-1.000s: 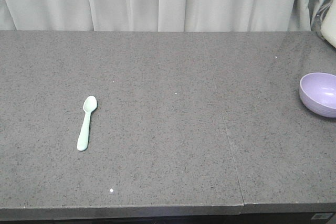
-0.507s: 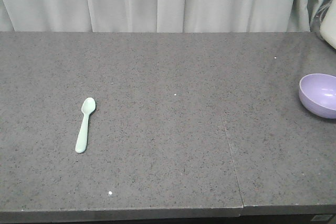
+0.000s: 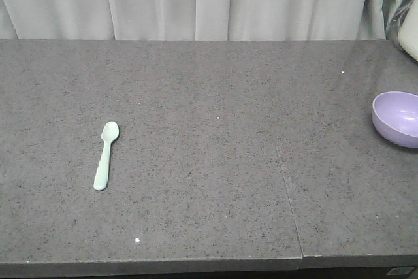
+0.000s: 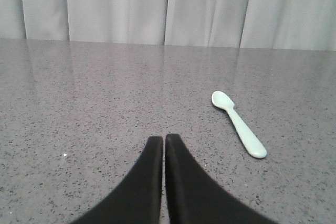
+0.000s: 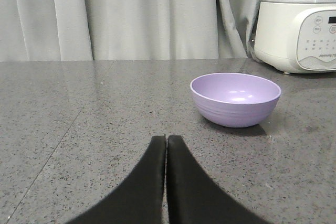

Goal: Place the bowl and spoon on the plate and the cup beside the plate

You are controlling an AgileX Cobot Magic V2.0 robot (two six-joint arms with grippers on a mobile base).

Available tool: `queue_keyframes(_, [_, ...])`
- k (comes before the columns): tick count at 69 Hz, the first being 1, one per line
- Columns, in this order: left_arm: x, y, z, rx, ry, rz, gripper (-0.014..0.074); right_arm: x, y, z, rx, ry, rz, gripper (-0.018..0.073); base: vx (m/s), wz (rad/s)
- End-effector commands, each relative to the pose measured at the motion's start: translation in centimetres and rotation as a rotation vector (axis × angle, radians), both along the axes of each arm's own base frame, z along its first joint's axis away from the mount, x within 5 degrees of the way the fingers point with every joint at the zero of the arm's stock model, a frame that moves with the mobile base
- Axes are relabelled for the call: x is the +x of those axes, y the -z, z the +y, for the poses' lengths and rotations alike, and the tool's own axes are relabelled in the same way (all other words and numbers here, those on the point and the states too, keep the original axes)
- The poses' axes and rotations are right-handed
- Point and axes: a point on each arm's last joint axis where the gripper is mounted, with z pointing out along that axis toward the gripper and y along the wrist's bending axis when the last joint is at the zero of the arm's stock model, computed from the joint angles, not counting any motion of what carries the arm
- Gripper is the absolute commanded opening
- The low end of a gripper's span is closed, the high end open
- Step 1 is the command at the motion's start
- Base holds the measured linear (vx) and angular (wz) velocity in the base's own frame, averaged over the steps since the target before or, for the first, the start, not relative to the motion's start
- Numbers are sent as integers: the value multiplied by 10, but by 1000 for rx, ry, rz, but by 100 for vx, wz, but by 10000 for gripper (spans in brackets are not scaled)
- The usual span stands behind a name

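**Spoon and bowl lie far apart on the grey table**

A speckled dark grey stone table with a slight sheen fills the front view, a thin seam running across it at 5 o'clock. Pale grey pleated curtains hang behind it.

The small mint-green plastic spoon lies flat at 8 o'clock of the table's middle, with its oval scoop pointing to 12. The glossy lavender plastic bowl stands upright at 3 o'clock, cut by the frame edge. A white blender base stands at 1 o'clock behind it.

The left claw is closed and empty, with the spoon at 2 o'clock from it. The right claw is closed too, with the bowl at 1 o'clock.

Nothing has shifted since half a second ago.
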Motion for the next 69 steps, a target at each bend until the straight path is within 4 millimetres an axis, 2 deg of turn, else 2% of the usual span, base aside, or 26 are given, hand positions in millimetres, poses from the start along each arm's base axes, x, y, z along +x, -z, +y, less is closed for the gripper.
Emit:
queue_keyframes(1, [-1,-16,-1,-9,9,-107,-7,-1,-7,-1,-16,12,-88,-4,0,0])
queue_keyframes(35, [-1,-17,-1,-9,10,-114,-7,-1,-7,-1,-16,13,-95,-4,0,0])
queue_keyframes(45, [-2,-25,-1,-31,16,-178,-7,-2,-13,-1,-17,19,-152,-4,0,0])
queue_keyframes(49, [-4,-36,-1,-40,19,-231,-7,-3,-19,-1,-3,19,-174,-4,0,0])
queue_keyframes(53, [-9,-55,-1,-80,21,-276,-7,-4,-29,-1,8,15,-179,-4,0,0])
queue_keyframes(59, [-15,-89,-1,-90,20,-321,-7,-9,-56,0,-1,3,-160,-4,0,0])
queue_keyframes(69, [-11,-143,0,-84,3,-247,-7,-10,-104,2,-81,-18,-56,-4,0,0])
